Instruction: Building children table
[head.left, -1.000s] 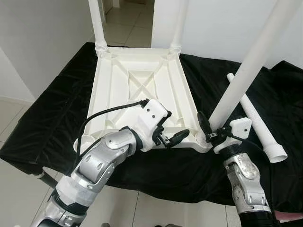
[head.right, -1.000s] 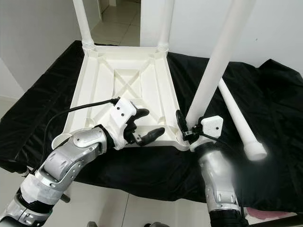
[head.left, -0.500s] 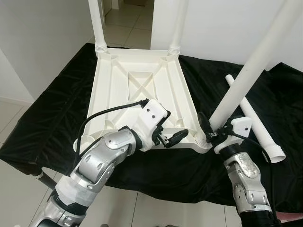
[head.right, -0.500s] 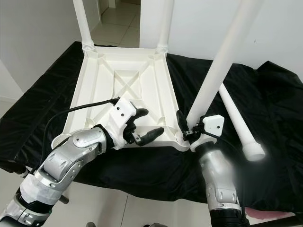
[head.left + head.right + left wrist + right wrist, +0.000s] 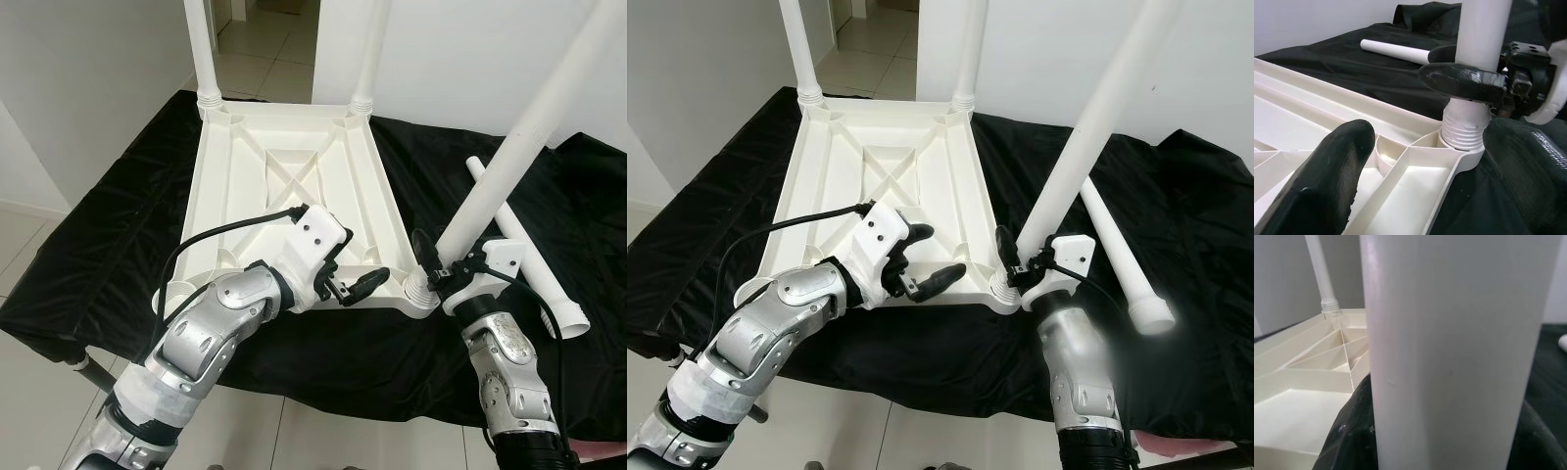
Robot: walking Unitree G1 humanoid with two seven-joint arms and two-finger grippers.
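Note:
The white children's tabletop (image 5: 294, 186) lies upside down on a black cloth. Two white legs (image 5: 201, 49) (image 5: 372, 49) stand upright in its far corners. A third leg (image 5: 509, 157) leans up to the right, its threaded end (image 5: 1464, 129) sitting in the near right corner socket. My right gripper (image 5: 441, 269) is shut on this leg just above the thread. My left gripper (image 5: 353, 279) hovers open over the near rim, beside that corner, with its fingers (image 5: 1332, 171) spread and holding nothing. A fourth leg (image 5: 534, 269) lies loose on the cloth at the right.
The black cloth (image 5: 108, 245) covers a low table whose near edge drops to a tiled floor. White walls stand left and behind, with a doorway (image 5: 265, 39) beyond the far legs. The near left corner socket (image 5: 171, 294) holds no leg.
The right gripper has shifted slightly right with the third leg, and its threaded end still sits in the corner socket. The left gripper has barely moved.

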